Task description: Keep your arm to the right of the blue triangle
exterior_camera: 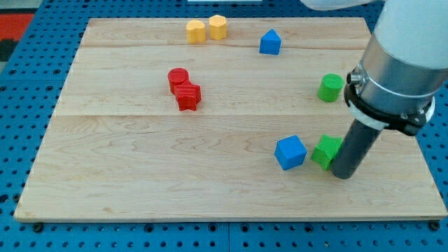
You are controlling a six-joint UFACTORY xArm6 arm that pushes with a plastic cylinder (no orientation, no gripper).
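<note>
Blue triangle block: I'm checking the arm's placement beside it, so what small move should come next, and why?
Probably slide my tip toward the view's top. It sits low, against the green block beside the blue cube, while the blue triangle block lies far up and left.

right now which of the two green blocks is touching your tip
The lower green block, beside the blue cube: my tip sits against its right side. The other green block lies apart, farther toward the view's top.
</note>
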